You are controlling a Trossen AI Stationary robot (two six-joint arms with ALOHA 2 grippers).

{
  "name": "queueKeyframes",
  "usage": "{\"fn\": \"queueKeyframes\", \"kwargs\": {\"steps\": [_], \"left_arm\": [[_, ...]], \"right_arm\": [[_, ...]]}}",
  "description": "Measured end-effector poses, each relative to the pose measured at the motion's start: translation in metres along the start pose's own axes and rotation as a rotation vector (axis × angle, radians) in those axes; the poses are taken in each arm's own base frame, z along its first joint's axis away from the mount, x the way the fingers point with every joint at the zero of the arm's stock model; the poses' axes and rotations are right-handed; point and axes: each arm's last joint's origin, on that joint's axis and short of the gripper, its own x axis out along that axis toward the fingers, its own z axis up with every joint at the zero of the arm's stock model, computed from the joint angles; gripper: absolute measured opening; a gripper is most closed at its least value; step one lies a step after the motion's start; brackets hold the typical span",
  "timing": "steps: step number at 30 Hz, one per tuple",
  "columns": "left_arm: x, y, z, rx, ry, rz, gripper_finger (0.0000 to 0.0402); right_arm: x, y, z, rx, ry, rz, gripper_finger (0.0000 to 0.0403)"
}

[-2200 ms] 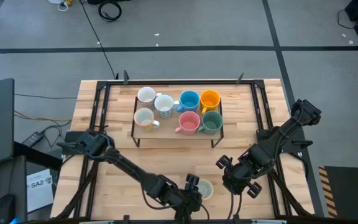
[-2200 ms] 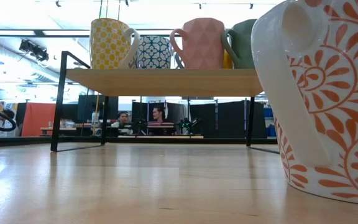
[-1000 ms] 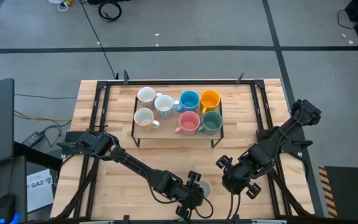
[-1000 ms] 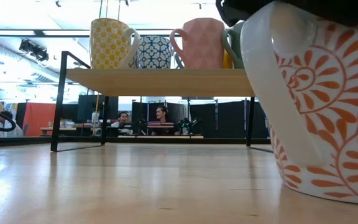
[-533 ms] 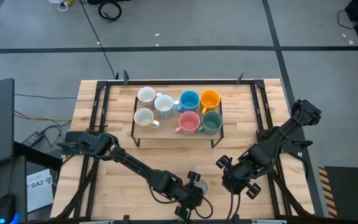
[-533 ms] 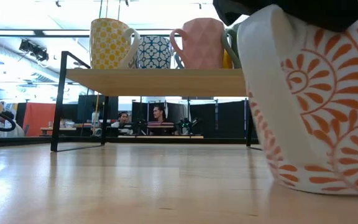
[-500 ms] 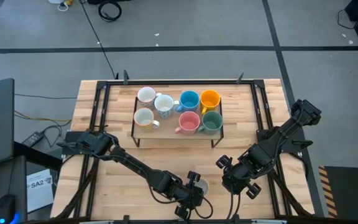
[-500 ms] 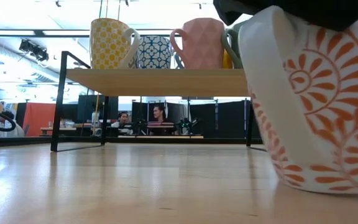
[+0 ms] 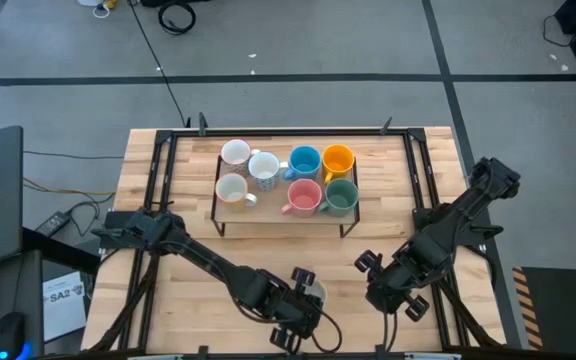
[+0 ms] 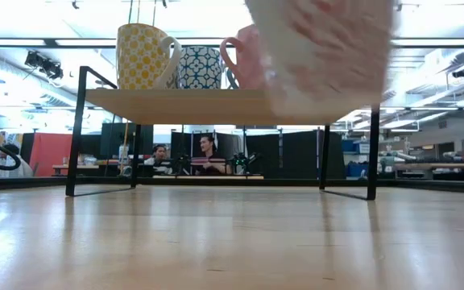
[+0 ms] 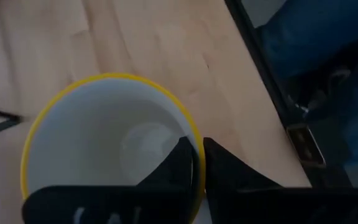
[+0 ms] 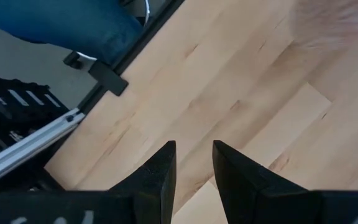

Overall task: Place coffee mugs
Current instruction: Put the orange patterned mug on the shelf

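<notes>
A white coffee mug with an orange leaf pattern and a yellow rim [image 11: 104,143] hangs above the table near its front edge, with my left gripper [image 11: 199,163] shut on it. The low view shows it blurred and clear of the wood [image 10: 321,56]. In the high view the gripper [image 9: 306,292] covers most of the mug [image 9: 316,289]. Several other mugs stand on a raised shelf [image 9: 280,213] at the table's far middle, among them blue [image 9: 304,162], orange-yellow [image 9: 338,160], pink [image 9: 303,197] and green [image 9: 341,196]. My right gripper [image 12: 191,167] hangs open over bare wood at the front right [image 9: 388,285]. My left gripper pinches the mug's wall at the rim [image 11: 196,149], with one finger [image 11: 180,163] inside the mug and the other [image 11: 224,168] outside. The fingers come from above, slanting down. The mug hangs below them, mouth up, lifted clear of the table.
The shelf stands on a black wire frame [image 10: 79,129] with open room beneath it. Black rails [image 9: 158,170] run along both sides of the table. People sit in the room beyond the table [image 10: 208,153].
My left gripper has risen with the patterned mug. The mug stood on the table a second ago, tipped a little, and now hangs clear of it, shifted toward the table's left.
</notes>
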Motion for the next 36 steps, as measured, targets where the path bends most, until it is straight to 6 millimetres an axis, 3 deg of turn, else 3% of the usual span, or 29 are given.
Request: {"fn": "queueKeyframes", "kwargs": {"steps": [5,10,18,28,36], "left_arm": [[-0.046,0.015,0.008,-0.065,0.073,0.056,0.0028],[-0.071,0.031,-0.004,-0.143,0.138,0.153,0.0028],[-0.092,0.049,-0.017,-0.209,0.223,0.3,0.0027],[-0.119,0.066,-0.023,-0.261,0.191,0.504,0.0027],[-0.125,0.076,-0.024,-0.274,0.177,0.539,0.0027]], "right_arm": [[-0.008,0.006,-0.003,0.028,-0.025,0.007,0.011],[-0.01,0.007,-0.003,0.012,-0.039,-0.02,0.011],[-0.011,0.0,-0.001,0.02,-0.057,-0.113,0.011],[-0.011,0.0,0.0,0.021,-0.075,-0.113,0.011],[-0.011,0.0,0.001,0.021,-0.083,-0.113,0.011]]}}
